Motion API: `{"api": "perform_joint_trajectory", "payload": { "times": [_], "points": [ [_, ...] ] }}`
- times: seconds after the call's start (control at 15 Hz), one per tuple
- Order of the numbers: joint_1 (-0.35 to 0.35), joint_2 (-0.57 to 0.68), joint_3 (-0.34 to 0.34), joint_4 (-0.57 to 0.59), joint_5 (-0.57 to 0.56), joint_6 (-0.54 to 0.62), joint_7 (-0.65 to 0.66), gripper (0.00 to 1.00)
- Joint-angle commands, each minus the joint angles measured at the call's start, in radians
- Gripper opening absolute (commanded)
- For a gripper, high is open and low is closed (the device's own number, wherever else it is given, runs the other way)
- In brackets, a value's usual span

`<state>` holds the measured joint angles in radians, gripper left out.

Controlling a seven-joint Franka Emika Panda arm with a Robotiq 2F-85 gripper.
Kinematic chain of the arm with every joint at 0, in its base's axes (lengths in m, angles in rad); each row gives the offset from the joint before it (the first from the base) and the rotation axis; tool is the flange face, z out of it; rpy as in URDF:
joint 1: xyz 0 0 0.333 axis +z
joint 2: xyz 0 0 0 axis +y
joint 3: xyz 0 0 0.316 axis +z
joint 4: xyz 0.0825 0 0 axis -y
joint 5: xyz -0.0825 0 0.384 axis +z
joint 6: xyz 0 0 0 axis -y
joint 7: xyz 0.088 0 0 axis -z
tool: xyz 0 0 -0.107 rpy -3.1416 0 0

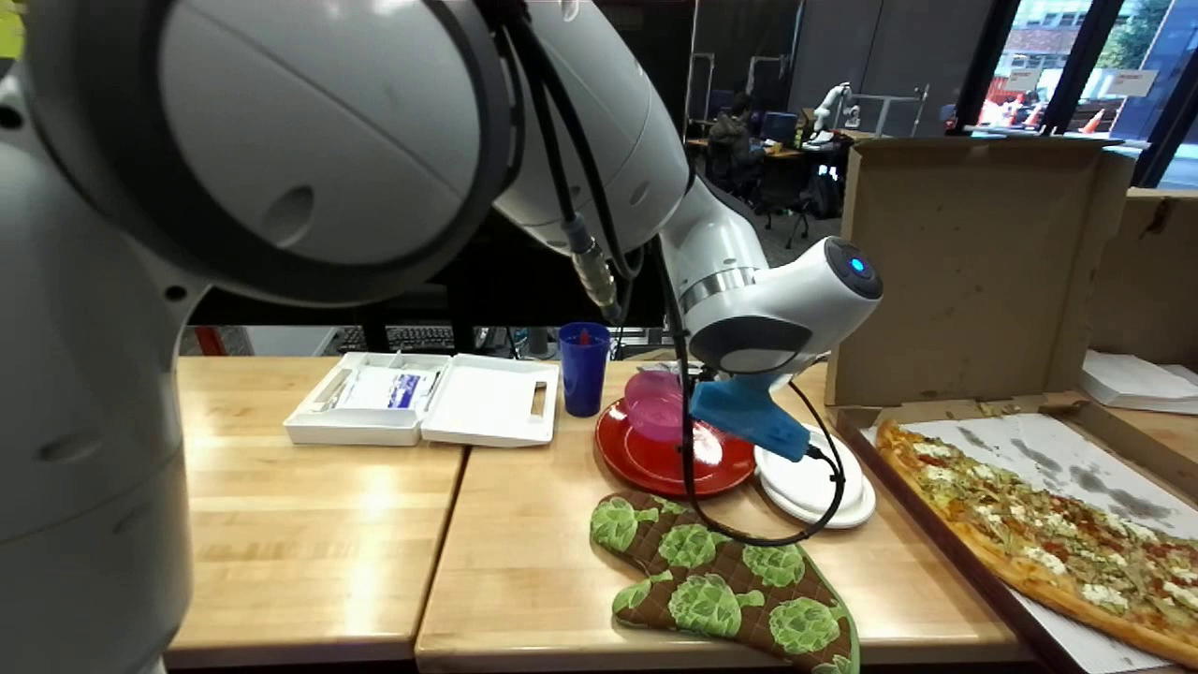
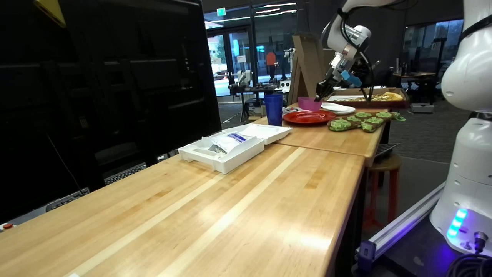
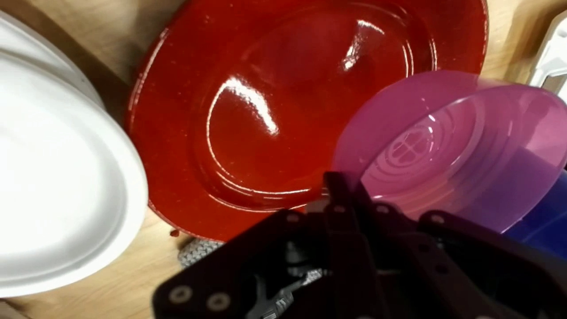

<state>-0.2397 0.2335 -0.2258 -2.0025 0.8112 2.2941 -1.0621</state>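
My claw (image 3: pixel 347 182) pinches the rim of a see-through pink bowl (image 3: pixel 452 146), its two dark fingertips nipped together on the thin wall. In the wrist view the bowl's mouth faces partly toward me, and one side of it overlaps a glossy red plate (image 3: pixel 274 146), which lies flat on a pale wooden table (image 1: pixel 309 524). In both exterior views the bowl shows over that plate; I cannot tell whether its underside touches the plate or hangs clear of it. Two round white plates (image 3: pixel 57 168), one overlapping the other, lie just beside the red plate, between it and a cardboard pizza box (image 1: pixel 973 271). The box has its lid raised, and a pizza (image 1: pixel 1048 534) with white and green toppings lies inside on stained paper. On the opposite side of the red plate, a tall blue cup (image 1: pixel 582 384) stands upright, near the bowl. Next to the cup, a white plastic case (image 1: pixel 491 398) lies unfolded, a packet (image 1: pixel 379 388) with blue print in one half. In front of the red plate, in an exterior view, I see a brown oven mitt (image 1: pixel 721 571) with a green vegetable pattern, reaching past the table's edge.
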Motion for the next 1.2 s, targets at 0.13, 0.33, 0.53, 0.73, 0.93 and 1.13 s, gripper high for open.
{"api": "perform_joint_trajectory", "payload": {
  "times": [0.13,0.33,0.53,0.73,0.93,1.13],
  "points": [
    [-0.047,0.051,0.03,0.066,0.006,-0.02,0.054,0.01],
    [-0.059,0.074,0.04,0.079,0.005,-0.017,0.063,0.01],
    [-0.068,0.097,0.05,0.091,0.006,-0.017,0.069,0.01],
    [-0.072,0.116,0.059,0.101,0.0,-0.014,0.075,0.01],
    [-0.076,0.133,0.066,0.107,0.001,-0.009,0.074,0.01],
    [-0.08,0.144,0.071,0.114,-0.002,-0.011,0.079,0.01]
  ]
}}
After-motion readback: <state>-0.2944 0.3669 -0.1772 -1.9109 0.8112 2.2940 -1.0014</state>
